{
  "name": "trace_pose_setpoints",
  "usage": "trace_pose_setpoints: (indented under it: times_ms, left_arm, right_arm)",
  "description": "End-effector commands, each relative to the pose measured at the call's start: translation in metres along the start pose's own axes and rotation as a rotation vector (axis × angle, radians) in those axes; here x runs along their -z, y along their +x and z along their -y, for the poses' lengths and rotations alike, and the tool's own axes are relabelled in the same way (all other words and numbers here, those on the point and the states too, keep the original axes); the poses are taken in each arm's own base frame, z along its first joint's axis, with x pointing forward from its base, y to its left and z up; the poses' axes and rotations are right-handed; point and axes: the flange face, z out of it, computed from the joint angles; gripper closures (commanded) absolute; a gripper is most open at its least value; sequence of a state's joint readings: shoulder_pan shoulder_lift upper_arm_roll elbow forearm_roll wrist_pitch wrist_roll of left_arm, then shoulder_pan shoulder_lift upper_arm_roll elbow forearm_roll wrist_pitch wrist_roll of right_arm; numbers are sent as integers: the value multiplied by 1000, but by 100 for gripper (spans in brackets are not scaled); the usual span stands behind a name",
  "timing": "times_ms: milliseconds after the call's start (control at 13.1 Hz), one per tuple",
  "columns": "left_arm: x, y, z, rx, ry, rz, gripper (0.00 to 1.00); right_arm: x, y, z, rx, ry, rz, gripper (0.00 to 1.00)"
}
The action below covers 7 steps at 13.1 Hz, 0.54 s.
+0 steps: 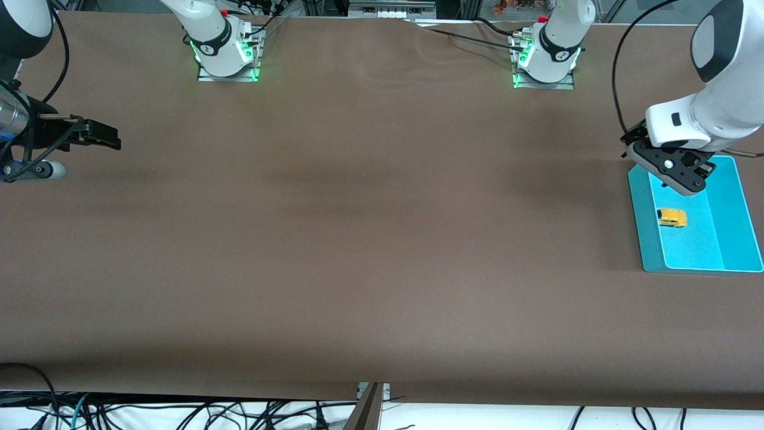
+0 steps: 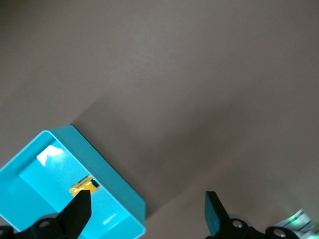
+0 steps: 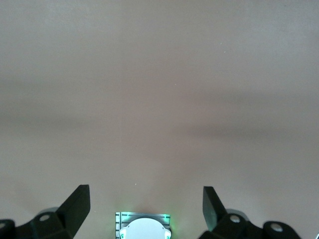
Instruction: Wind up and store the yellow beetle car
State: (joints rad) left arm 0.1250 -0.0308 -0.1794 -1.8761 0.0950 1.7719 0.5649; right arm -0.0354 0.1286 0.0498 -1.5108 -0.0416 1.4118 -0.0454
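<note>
While the right claw (image 1: 104, 136) waits, left claw (image 1: 677, 173) (open) overhangs tray (image 1: 737, 239).

The car (image 1: 672, 218) is bright yellow with dark windows. The tray (image 1: 737, 239) is turquoise, paler across its floor and deeper on its walls. The table (image 1: 358, 227) is plain matte brown, unpatterned. The 2 arms are white with black bands, their grippers black. The 2 bases (image 1: 227, 57) glow green at their feet.
</note>
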Motion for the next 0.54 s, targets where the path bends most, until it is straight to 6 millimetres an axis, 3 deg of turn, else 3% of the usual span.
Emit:
trace_pose_setpoints:
  times_ms: [0, 230, 459]
  left_arm:
    - [39, 17, -16, 249, -47, -11, 0]
    - [71, 33, -11, 380, -108, 10, 0]
    - [82, 34, 4, 546, -82, -45, 0]
  right_arm:
    - [5, 2, 1, -6, -8, -8, 0]
    - [5, 2, 1, -6, -8, -8, 0]
    - [5, 2, 1, -6, -8, -10, 0]
